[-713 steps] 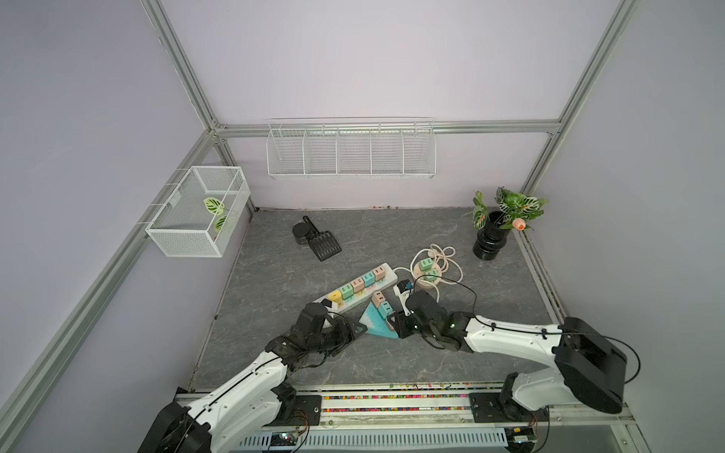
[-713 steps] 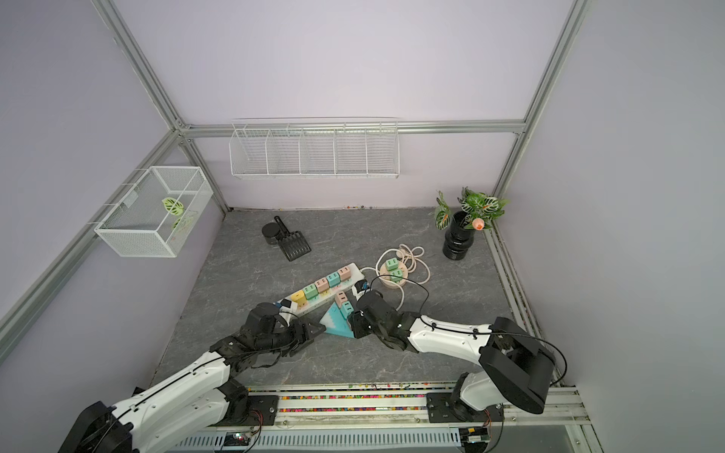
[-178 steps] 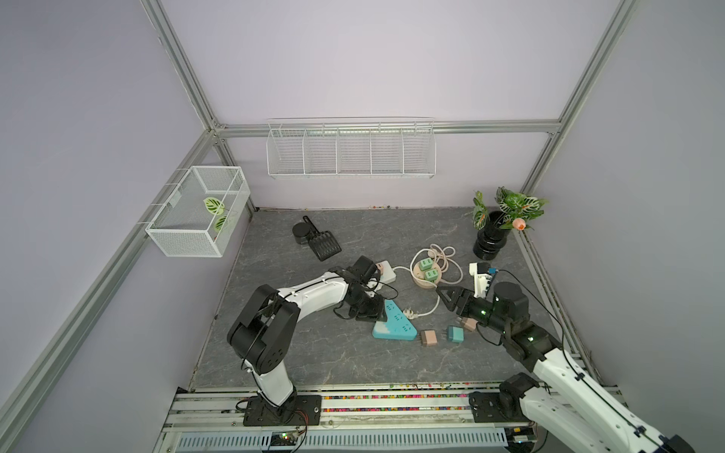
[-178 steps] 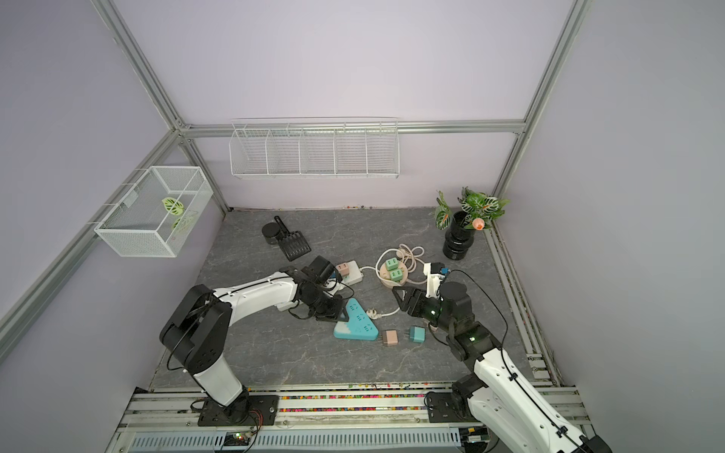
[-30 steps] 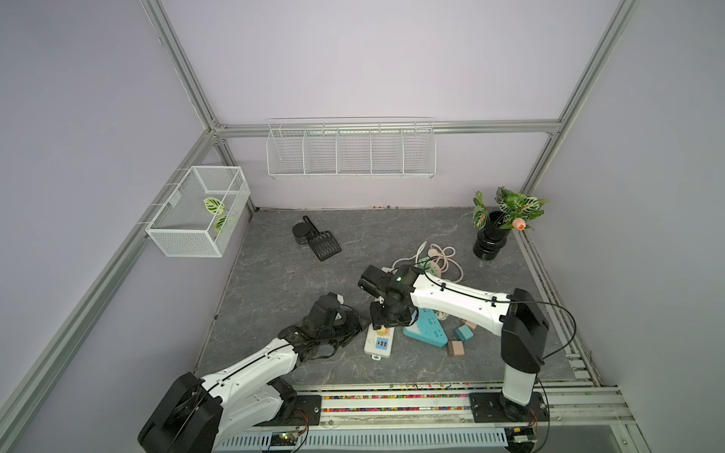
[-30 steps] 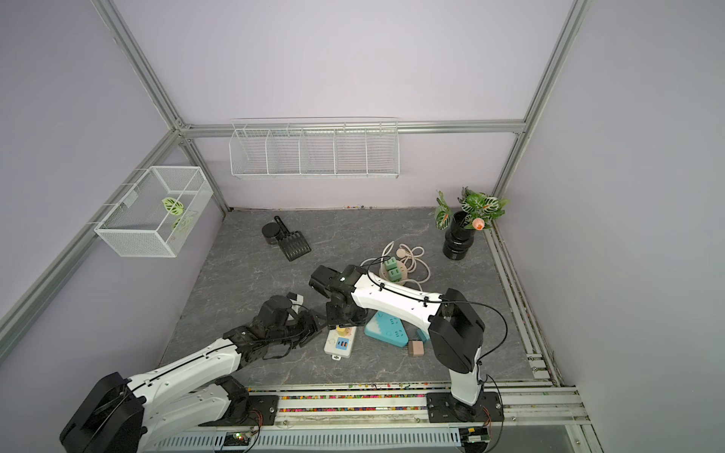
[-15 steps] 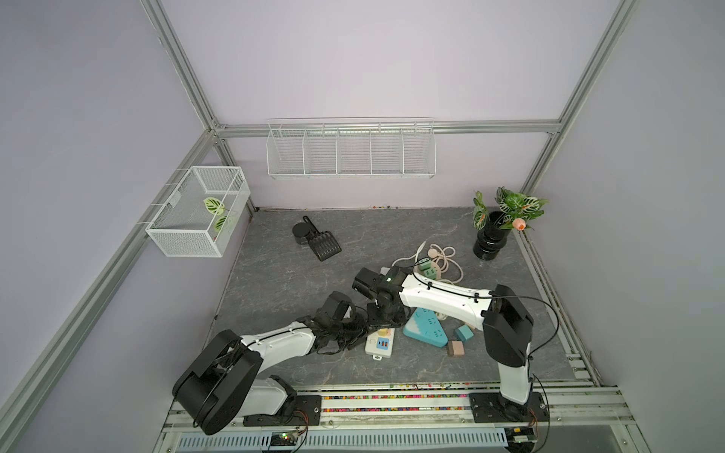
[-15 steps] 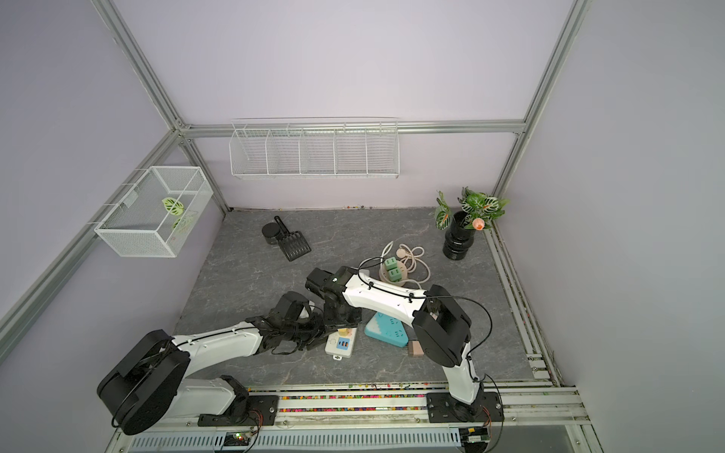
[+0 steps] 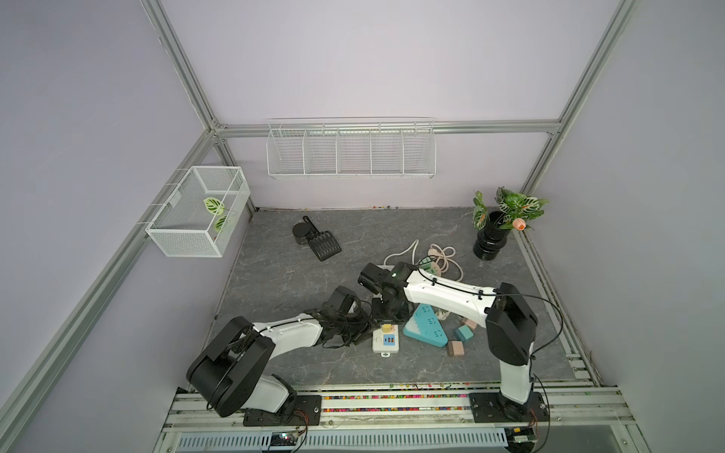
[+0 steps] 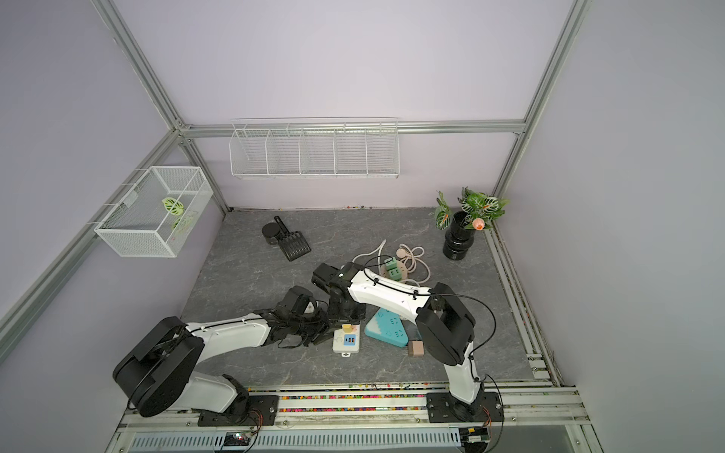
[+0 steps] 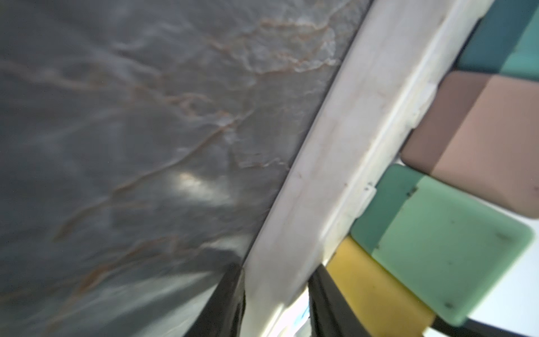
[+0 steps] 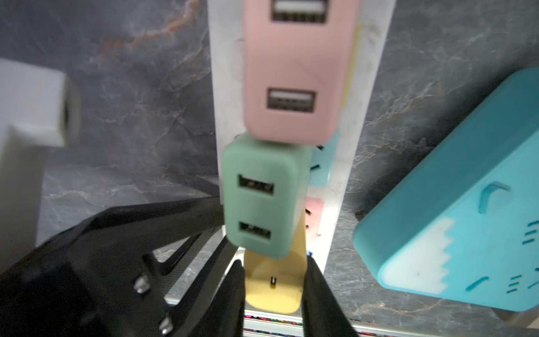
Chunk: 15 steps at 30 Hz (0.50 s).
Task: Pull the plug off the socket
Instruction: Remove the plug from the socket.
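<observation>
Yellow plug [image 12: 272,287] stands in the white power strip [image 12: 364,87], at the end of a row with the green plug [image 12: 262,201] and the pink plug [image 12: 297,64]. In both top views I see the strip near the front centre of the grey surface [image 9: 282,274], with its long axis running front to back. The yellow plug [image 9: 387,326] is the one nearest the front edge. It stands upright with its top face pointing up.

The right jaws come down from above and pinch the yellow plug on two opposite sides, across the strip's width. The left jaws pinch the strip's long rim just beside the yellow plug.

The green and pink plugs each show two USB ports facing up. The yellow top face shows one small slot, and I can make out no writing. A teal socket block [image 12: 455,210] lies just beside the strip.
</observation>
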{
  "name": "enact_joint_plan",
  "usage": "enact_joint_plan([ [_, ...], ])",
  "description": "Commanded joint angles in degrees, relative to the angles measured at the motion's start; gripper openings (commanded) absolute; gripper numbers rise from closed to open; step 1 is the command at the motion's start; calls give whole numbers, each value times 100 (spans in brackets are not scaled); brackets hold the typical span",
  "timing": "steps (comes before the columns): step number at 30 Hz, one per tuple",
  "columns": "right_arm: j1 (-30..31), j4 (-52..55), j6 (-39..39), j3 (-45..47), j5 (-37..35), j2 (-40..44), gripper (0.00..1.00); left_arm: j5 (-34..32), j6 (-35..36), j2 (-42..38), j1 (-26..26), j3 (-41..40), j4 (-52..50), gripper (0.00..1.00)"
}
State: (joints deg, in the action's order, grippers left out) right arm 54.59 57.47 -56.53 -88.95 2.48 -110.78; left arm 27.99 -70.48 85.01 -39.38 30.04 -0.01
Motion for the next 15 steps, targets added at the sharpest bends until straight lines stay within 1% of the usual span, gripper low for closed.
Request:
enact_joint_plan([
  [1, -65, -366, -263, 105, 44, 319, 27, -504, -255, 755, 9, -298, -1075, 39],
  [5, 85, 26, -155, -162, -176, 152, 28, -488, -256, 904, 9, -211, -1021, 39],
  [9, 192, 462, 180, -623, -702, -21, 28, -519, -256, 1064, 18, -130, -1041, 39],
  [13, 166, 529, 418, -968, -946, -166, 28, -371, -278, 1321, 44, -141, -828, 39],
  [15, 84, 627, 390, -1002, -924, -195, 28, -344, -280, 1393, 44, -131, -781, 39],
])
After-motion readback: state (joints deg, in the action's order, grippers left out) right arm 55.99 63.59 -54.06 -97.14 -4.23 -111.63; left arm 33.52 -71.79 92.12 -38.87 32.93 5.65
